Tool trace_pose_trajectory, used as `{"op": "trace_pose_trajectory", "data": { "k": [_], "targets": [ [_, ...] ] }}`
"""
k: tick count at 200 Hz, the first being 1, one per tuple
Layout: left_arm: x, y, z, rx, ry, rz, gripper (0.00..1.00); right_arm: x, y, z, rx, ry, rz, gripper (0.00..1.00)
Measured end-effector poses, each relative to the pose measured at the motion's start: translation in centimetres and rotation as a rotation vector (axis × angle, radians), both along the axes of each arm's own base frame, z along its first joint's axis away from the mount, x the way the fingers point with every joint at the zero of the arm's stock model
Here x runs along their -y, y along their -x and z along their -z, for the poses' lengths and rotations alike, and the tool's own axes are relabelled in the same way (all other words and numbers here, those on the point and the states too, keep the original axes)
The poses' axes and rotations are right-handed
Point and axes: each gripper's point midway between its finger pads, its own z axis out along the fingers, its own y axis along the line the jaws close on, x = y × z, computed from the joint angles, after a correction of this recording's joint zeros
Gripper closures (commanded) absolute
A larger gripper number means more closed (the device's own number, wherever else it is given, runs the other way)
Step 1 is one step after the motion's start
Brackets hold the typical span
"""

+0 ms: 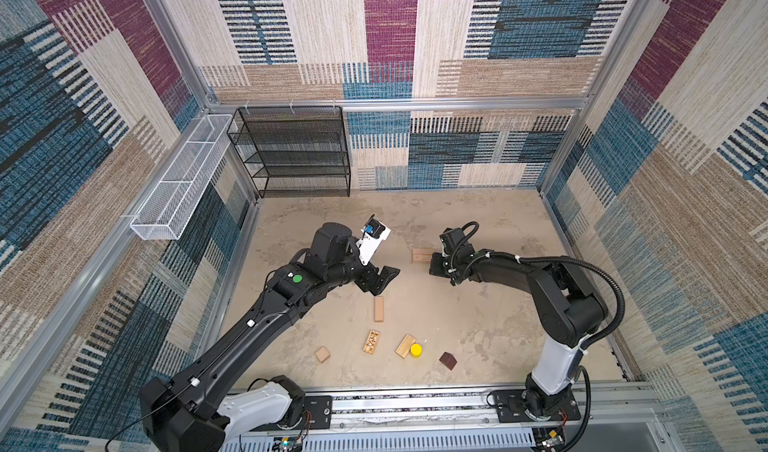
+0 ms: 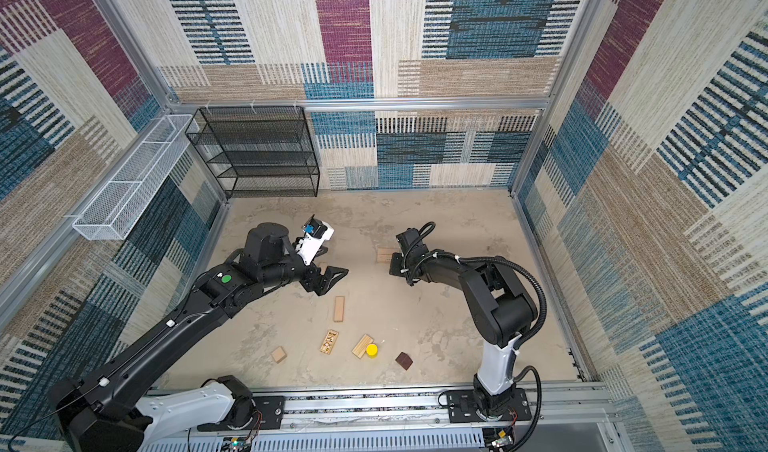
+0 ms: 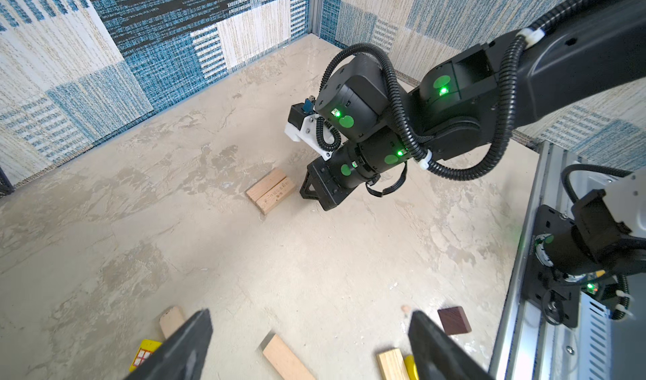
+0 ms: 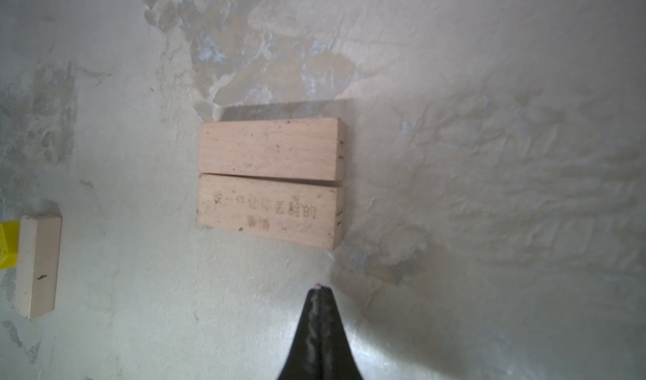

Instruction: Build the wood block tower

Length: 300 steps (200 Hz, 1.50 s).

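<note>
Tower (image 4: 265, 193), two pale planks (image 4: 269, 149), seemingly touching

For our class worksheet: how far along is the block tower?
Done: two planks lie side by side as a base. In hand: nothing; left gripper open, right gripper shut near them. Left: three planks, cube, cylinder and brown block lie loose, unstacked.

- left arm (image 1: 249, 325): black links, white base link (image 1: 253, 404), green dot (image 1: 297, 279), white camera mount (image 1: 372, 244)
- right arm (image 1: 561, 300): black, white lower link (image 1: 555, 362), ribbed black cable (image 3: 505, 98), white zip ties (image 3: 424, 158)
- left gripper (image 1: 387, 281): black wedge fingers (image 3: 181, 346)
</note>
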Motion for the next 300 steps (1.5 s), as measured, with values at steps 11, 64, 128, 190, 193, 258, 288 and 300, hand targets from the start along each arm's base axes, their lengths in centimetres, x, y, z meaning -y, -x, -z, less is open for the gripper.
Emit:
{"op": "trace_pose_trajectory", "data": {
  "k": [11, 64, 128, 190, 193, 258, 288, 300],
  "targets": [
    [0.0, 0.0, 0.0, 0.0, 0.0, 0.0, 0.08, 0.0, -0.1, 0.3, -0.003, 0.002, 0.0, 1.0],
    [-0.1, 0.1, -0.2, 0.006, 0.004, 0.0, 0.08, -0.4, -0.5, 0.8, -0.008, -0.01, 0.004, 1.0],
    [-0.2, 0.1, -0.4, 0.01, 0.006, -0.002, 0.08, -0.8, -1.2, 0.9, 0.002, -0.023, 0.013, 1.0],
    [-0.2, 0.1, -0.4, 0.01, 0.006, -0.002, 0.08, -1.0, -1.3, 0.9, 0.0, -0.031, 0.012, 1.0],
    [-0.2, 0.1, -0.4, 0.01, 0.006, -0.002, 0.08, -1.0, -1.3, 0.9, 0.0, -0.031, 0.012, 1.0],
    [-0.1, 0.1, -0.4, 0.01, 0.006, -0.002, 0.08, -1.2, -1.0, 0.6, -0.014, -0.043, 0.004, 1.0],
    [-0.1, 0.1, -0.4, 0.009, 0.006, -0.002, 0.08, -1.2, -0.6, -1.5, 0.0, -0.062, 0.001, 0.98],
    [-0.1, 0.1, -0.3, 0.009, 0.005, -0.002, 0.08, -1.2, -0.6, -3.0, 0.022, -0.074, -0.001, 0.98]
  ]
}}
